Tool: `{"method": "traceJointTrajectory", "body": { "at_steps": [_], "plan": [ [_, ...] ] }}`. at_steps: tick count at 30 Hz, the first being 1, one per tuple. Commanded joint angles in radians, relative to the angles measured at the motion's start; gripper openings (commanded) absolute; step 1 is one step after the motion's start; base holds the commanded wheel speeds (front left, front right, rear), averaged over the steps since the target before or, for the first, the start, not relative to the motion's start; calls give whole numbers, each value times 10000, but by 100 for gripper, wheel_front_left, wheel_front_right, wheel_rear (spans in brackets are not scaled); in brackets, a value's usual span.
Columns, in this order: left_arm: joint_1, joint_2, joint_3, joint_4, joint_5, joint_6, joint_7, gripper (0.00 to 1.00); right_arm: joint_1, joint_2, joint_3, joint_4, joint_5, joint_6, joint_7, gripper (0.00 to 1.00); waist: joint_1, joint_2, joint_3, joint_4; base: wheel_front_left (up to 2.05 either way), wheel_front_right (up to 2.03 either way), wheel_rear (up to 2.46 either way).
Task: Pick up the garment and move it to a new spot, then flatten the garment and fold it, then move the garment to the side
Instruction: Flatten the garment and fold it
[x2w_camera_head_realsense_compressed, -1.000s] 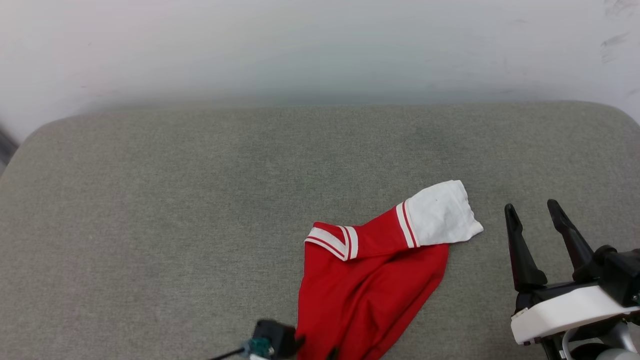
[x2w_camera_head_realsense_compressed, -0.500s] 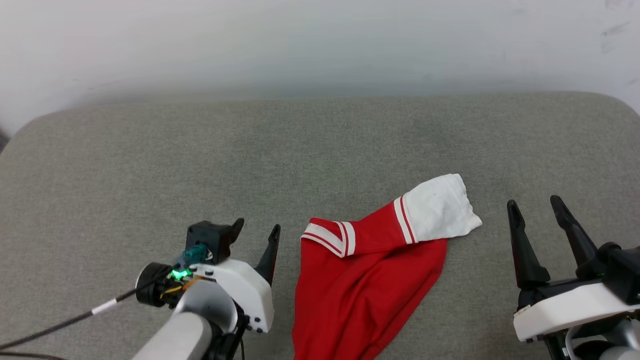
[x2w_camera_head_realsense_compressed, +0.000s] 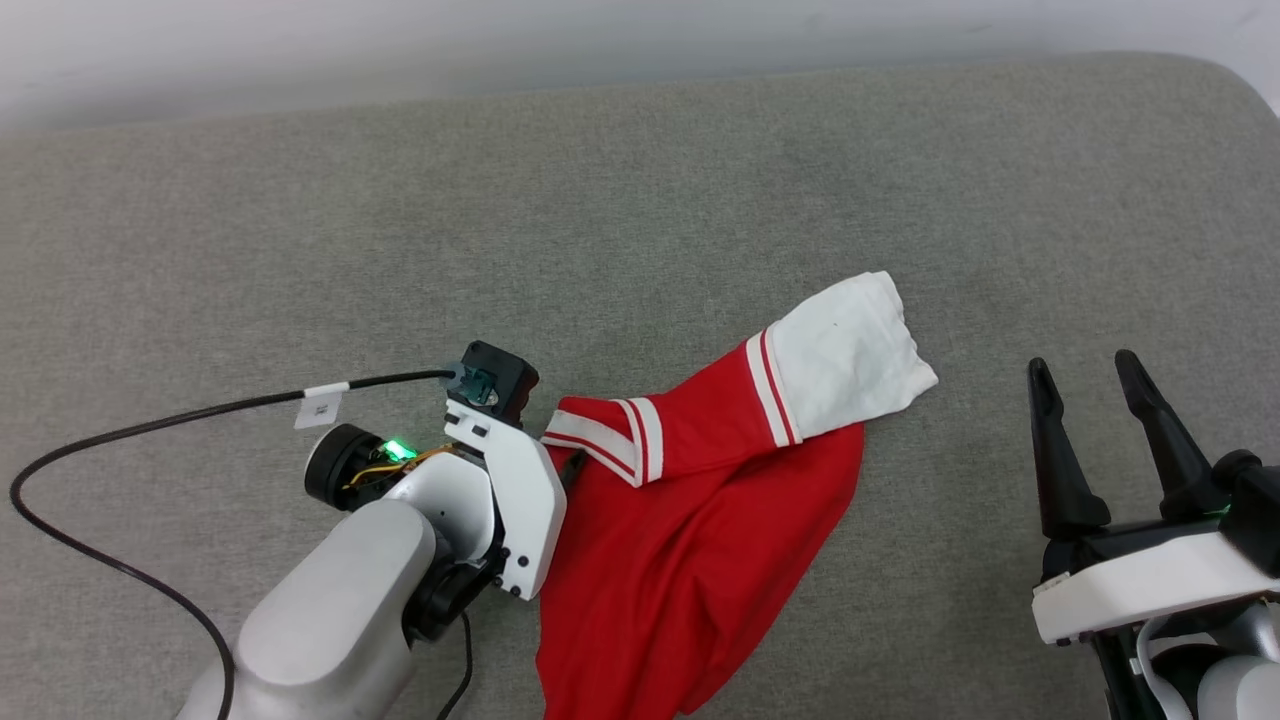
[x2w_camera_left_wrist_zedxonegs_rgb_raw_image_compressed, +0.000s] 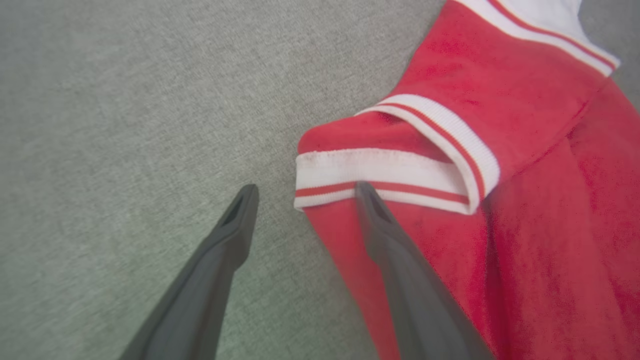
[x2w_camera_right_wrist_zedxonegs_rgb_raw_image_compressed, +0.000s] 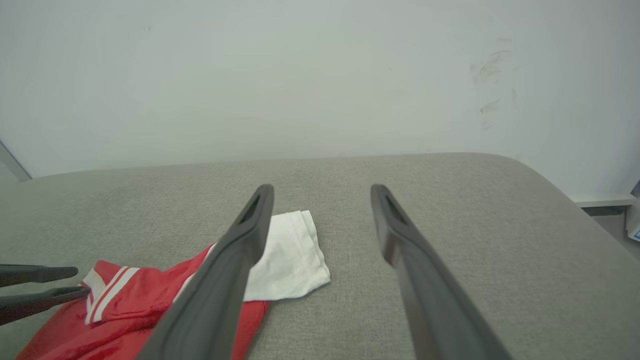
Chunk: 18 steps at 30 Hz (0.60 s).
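Left gripper (x2w_camera_left_wrist_zedxonegs_rgb_raw_image_compressed: 304, 192) is spread wide at the striped trim (x2w_camera_left_wrist_zedxonegs_rgb_raw_image_compressed: 380, 175) of the garment (x2w_camera_head_realsense_compressed: 690, 540), which I see crumpled on the grey cushion (x2w_camera_head_realsense_compressed: 300, 200), while my right gripper (x2w_camera_head_realsense_compressed: 1083, 362) hangs open, apart from its white sleeve (x2w_camera_head_realsense_compressed: 845, 350).

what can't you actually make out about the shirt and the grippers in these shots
- Lower end of the garment: head view, cut off by the bottom edge.
- Fingers of the left gripper: head view, mostly hidden under its own white wrist housing.
- Contact with the striped trim: left wrist view, one finger overlaps it; touching or hovering, cannot tell.
- Garment's middle: right wrist view, covered by a finger of the right gripper.
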Motion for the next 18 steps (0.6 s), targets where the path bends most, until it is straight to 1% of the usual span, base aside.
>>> {"method": "traceJointTrajectory", "body": {
  "at_steps": [1, 6, 7, 8, 9, 10, 12, 18],
  "plan": [
    [-157, 22, -51, 179, -31, -41, 211, 100, -145, 31, 19, 45, 72, -3, -92, 100, -1, -1, 173, -166, 0, 0, 0],
    [-199, 50, -545, 1158, -353, -347, 1891, 100, -208, 30, 31, 255, 139, -3, -173, 100, -1, -1, 220, -302, 0, 0, 0],
    [-174, 37, -607, 1264, -402, -381, 2132, 83, -206, 30, 26, 293, 160, -3, -168, 100, -1, -1, 215, -319, 0, 0, 0],
    [-174, 6, -660, 1331, -457, -397, 2270, 44, -209, 31, 23, 324, 169, -3, -175, 100, -1, -1, 204, -334, 0, 0, 0],
    [-192, -39, -692, 1350, -497, -404, 2339, 0, -217, 31, 9, 352, 215, -3, -195, 100, -1, -1, 190, -345, 0, 0, 0],
    [-224, -78, -703, 1332, -453, -379, 2299, 0, -217, 31, 2, 378, 243, -3, -219, 100, -1, -1, 162, -348, 0, 0, 0],
    [-399, -86, -587, 1219, -221, -165, 1821, 0, -185, 31, -39, 427, 275, -3, -237, 100, -1, -1, 78, -340, 0, 0, 0],
    [-1034, -138, -111, 597, 553, 600, -199, 0, 21, 31, -136, 533, 309, -3, -142, 100, -1, -1, -433, -213, 0, 0, 0]
  ]
}}
